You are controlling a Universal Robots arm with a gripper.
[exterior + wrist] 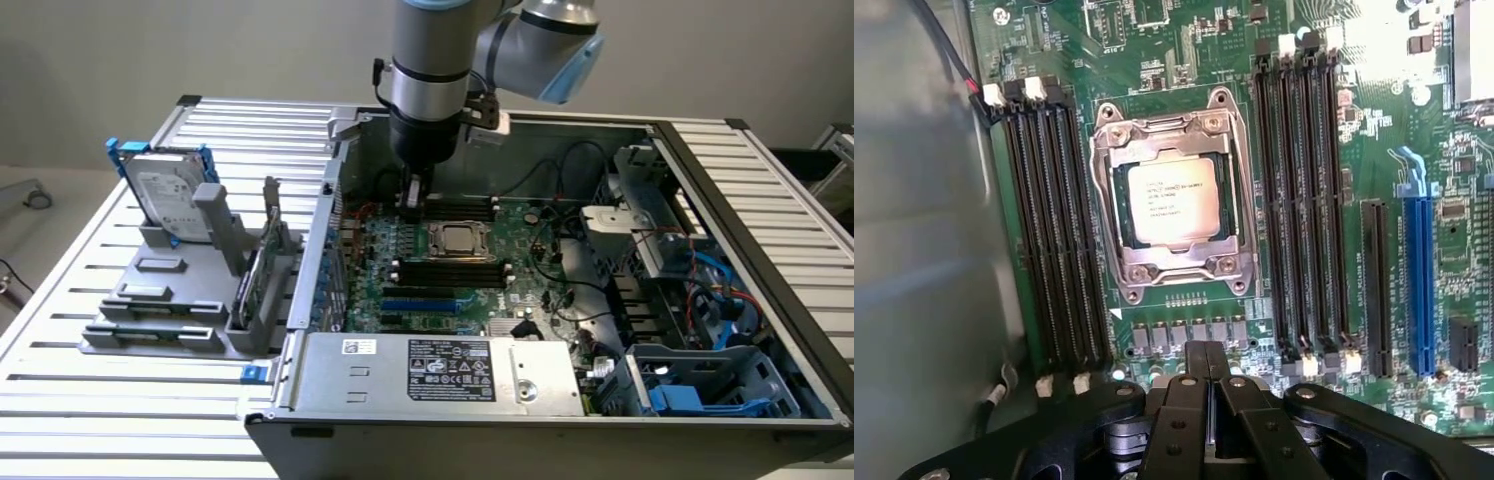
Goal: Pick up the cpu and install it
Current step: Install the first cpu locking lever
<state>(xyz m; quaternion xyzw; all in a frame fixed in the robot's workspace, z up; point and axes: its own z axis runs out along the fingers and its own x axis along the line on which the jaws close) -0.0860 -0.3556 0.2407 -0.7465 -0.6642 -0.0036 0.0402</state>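
Observation:
The cpu (1172,203), a small square chip with a pale silver top, sits seated inside the metal-framed socket (1116,210) on the green motherboard. In the exterior view the cpu (458,238) lies at the board's centre. My gripper (1206,362) hangs above the board beside the socket, fingers pressed together and holding nothing. Seen from outside, the gripper (416,207) stands inside the open computer case, just to the exterior view's left of the socket and slightly behind it.
Black memory slots (1054,230) flank the socket on both sides. Blue expansion slots (1417,270) lie further along the board. A hard drive (170,190) stands in a grey fixture outside the case at the exterior view's left. Cables and a drive cage crowd the exterior view's right.

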